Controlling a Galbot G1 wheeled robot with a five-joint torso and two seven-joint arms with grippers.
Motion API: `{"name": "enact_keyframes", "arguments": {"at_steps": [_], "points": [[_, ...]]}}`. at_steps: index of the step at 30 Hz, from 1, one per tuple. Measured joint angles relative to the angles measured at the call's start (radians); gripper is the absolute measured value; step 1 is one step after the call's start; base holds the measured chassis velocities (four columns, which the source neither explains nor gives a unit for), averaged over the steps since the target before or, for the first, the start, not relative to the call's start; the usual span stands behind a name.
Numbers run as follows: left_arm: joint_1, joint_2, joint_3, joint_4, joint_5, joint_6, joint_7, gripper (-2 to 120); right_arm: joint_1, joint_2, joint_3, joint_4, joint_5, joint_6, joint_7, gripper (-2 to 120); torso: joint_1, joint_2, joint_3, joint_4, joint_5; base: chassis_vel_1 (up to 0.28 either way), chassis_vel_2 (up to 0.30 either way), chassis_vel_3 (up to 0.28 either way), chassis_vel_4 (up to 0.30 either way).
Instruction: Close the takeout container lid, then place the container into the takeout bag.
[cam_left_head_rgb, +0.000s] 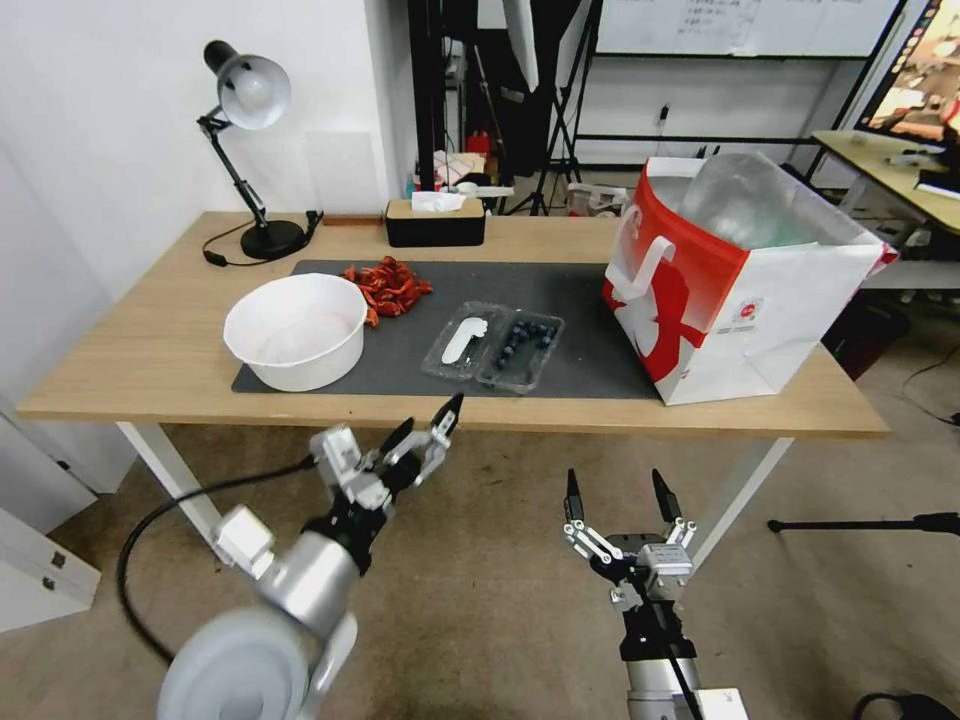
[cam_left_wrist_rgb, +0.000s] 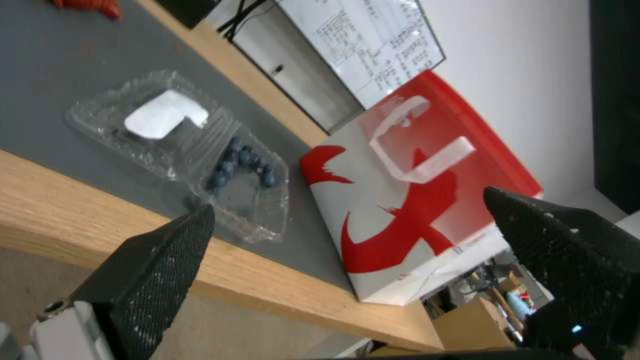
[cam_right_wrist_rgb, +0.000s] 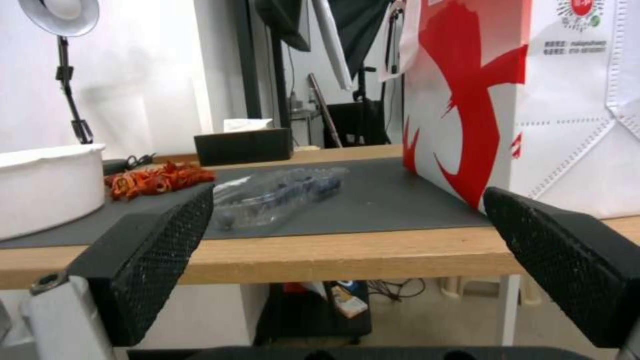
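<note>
Your left gripper (cam_left_head_rgb: 432, 430) and right gripper (cam_left_head_rgb: 619, 497) hang wide open and empty in front of the table edge. The container (cam_left_head_rgb: 495, 347) lies open on the mat beside the bag (cam_left_head_rgb: 740, 290); its flimsy lid (cam_left_head_rgb: 462, 340) could slide when pushed. Your right wrist view shows how flat it lies.

Left claw (cam_left_head_rgb: 423, 432) spread, raised forward, right claw (cam_left_head_rgb: 618, 497) spread, seemingly lower

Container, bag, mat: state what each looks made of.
Container: thin clear plastic, glossy; the blueberries and mat show through it.
Bag: apparently paper, printed red and white, sharp creases, silvery lining inside.
Mat: dark grey, matte, thin and flat; rubber or felt, can't tell.
</note>
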Motion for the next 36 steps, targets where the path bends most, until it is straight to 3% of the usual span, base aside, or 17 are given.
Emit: {"name": "enact_keyframes", "arguments": {"at_steps": [8, 10, 15, 23, 36], "points": [[-0.172, -0.020, 0.077, 0.143, -0.075, 0.006, -0.120, 100, -0.014, 0.019, 0.006, 0.002, -0.020, 0.005, -0.001, 100, 0.000, 0.000, 0.000, 0.0001, 0.0001, 0.000, 0.000, 0.000, 0.000], [-0.271, -0.033, 0.113, 0.217, -0.109, 0.009, -0.207, 100, -0.020, 0.024, 0.011, 0.003, -0.027, 0.006, -0.001, 100, 0.000, 0.000, 0.000, 0.0000, 0.0001, 0.000, 0.000, 0.000, 0.000], [-0.375, -0.046, 0.140, 0.292, -0.146, 0.012, -0.289, 100, -0.023, 0.033, 0.017, 0.002, -0.035, 0.011, 0.001, 100, 0.000, 0.000, 0.000, 0.0000, 0.0001, 0.000, 0.000, 0.000, 0.000], [-0.445, -0.059, 0.143, 0.352, -0.209, 0.010, -0.340, 100, -0.016, 0.040, 0.016, -0.011, -0.041, 0.012, 0.004, 100, 0.000, 0.000, 0.000, 0.0001, 0.0002, 0.000, 0.000, 0.000, 0.000], [-0.493, -0.074, 0.169, 0.401, -0.222, 0.030, -0.415, 100, -0.008, 0.046, 0.014, -0.033, -0.048, 0.007, 0.007, 100, 0.000, 0.000, 0.000, 0.0001, 0.0001, 0.000, 0.000, 0.000, 0.000]]}}
